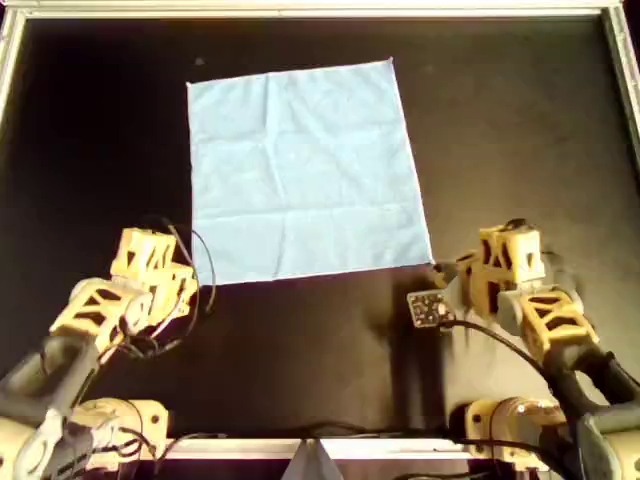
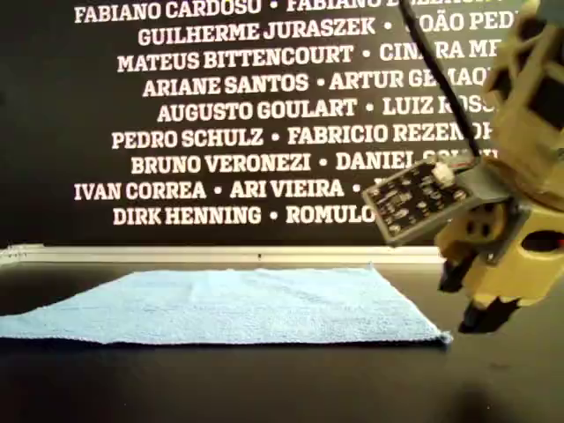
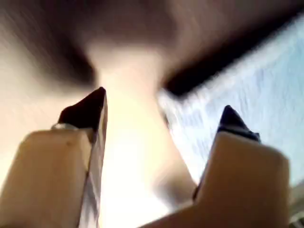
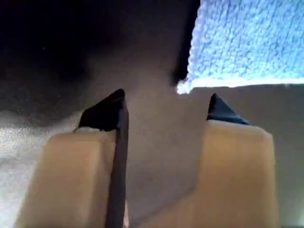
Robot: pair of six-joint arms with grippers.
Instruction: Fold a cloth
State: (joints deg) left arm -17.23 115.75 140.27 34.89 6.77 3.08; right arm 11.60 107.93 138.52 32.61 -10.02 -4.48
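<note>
Cloth [image 1: 305, 170], one light-blue sheet of nubbly fabric, roughly square and faintly creased, lies flat across the upper middle of the overhead frame on a black table [image 1: 520, 140]. We count two yellow-bodied arms, each with dark pointed fingertips. Our left gripper [image 3: 161, 111], jaws apart, hangs near the sheet's lower-left corner overhead; our right gripper [image 4: 166, 107], also spread and empty, sits just beside the lower-right corner.
</note>
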